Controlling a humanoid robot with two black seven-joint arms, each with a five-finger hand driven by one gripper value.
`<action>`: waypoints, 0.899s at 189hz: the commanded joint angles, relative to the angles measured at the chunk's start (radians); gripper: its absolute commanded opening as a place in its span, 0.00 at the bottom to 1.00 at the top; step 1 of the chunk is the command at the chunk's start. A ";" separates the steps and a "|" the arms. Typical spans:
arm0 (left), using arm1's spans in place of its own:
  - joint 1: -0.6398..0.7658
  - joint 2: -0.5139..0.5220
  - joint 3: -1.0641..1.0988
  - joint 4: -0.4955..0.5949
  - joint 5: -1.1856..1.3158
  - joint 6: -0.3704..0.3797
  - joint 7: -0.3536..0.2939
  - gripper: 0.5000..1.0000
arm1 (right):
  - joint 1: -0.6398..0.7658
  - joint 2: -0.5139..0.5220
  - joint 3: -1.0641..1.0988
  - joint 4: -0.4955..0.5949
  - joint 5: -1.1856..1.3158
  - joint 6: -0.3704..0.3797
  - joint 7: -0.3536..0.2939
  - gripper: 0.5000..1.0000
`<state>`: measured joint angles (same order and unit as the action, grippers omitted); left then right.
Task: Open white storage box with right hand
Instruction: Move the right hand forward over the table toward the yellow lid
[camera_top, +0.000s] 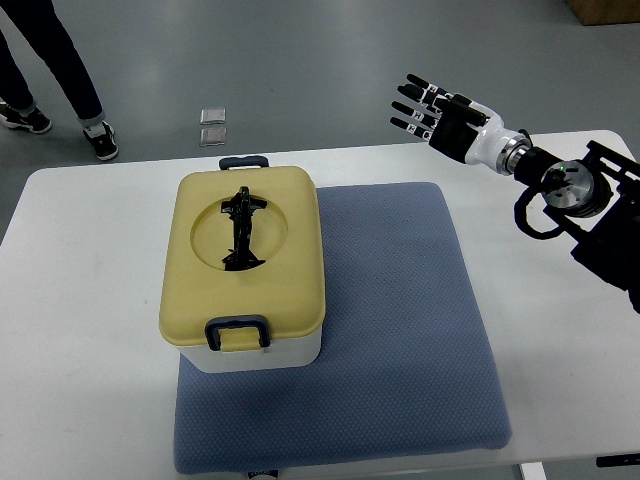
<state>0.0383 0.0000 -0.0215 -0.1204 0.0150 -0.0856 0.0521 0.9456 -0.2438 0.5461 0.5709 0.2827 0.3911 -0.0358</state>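
A white storage box (262, 354) with a pale yellow lid (245, 260) stands on the left part of a blue mat (400, 320). The lid lies flat on the box, with a black folding handle (240, 232) in its round recess and dark blue latches at the near edge (237, 331) and the far edge (244, 160). My right hand (420, 105) hovers high at the upper right, beyond the table's far edge and well away from the box. Its fingers are spread and hold nothing. My left arm does not show.
The white table (90, 300) holds the mat and box. A person's legs and shoes (60, 80) stand on the grey floor at the upper left. Two small clear squares (212, 126) lie on the floor beyond the table.
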 joint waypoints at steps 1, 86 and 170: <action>0.000 0.000 0.002 0.002 0.000 0.000 0.000 1.00 | -0.007 0.014 0.003 -0.002 0.000 0.000 0.001 0.86; -0.006 0.000 0.000 -0.005 0.000 0.000 -0.001 1.00 | -0.001 0.028 -0.003 0.003 -0.004 -0.069 -0.001 0.86; -0.008 0.000 -0.002 -0.007 0.000 -0.002 -0.001 1.00 | 0.022 -0.026 -0.005 0.092 -0.125 -0.015 0.004 0.86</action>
<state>0.0308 0.0000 -0.0228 -0.1286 0.0155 -0.0875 0.0506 0.9655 -0.2602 0.5397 0.6466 0.1894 0.3497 -0.0355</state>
